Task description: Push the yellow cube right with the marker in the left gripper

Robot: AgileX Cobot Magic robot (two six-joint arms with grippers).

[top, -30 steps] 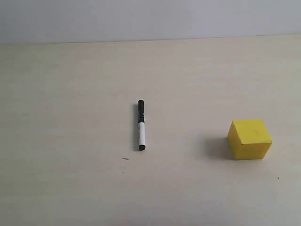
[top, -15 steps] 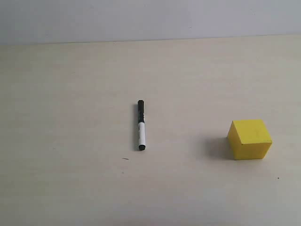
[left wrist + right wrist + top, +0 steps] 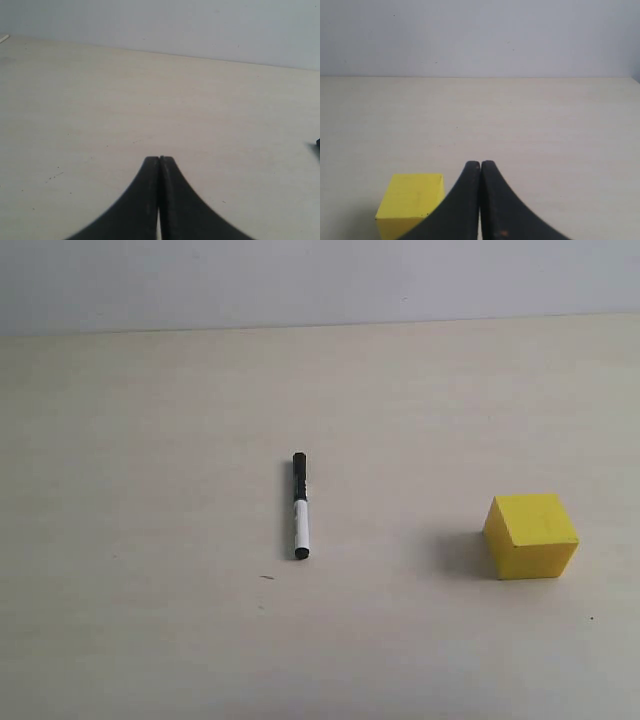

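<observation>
The left claw (image 3: 159, 159) is pressed closed on nothing, while the marker (image 3: 300, 506) lies loose near the middle of the table (image 3: 150, 440), long axis running near edge to far edge, well apart from the yellow cube (image 3: 531, 537) by the right edge.

Pale table (image 3: 150, 440) has a wood-look top, matt, with faint fine grain and a few tiny dark specks. The marker (image 3: 300, 506) looks like smooth plastic, white barrel and black cap. The yellow cube (image 3: 531, 537) has plain matt faces, material unclear. The left gripper (image 3: 159, 160) and right gripper (image 3: 480, 164) are smooth black, dull satin, plastic or rubber, can't tell. The wall (image 3: 300, 280) is flat matt grey.
</observation>
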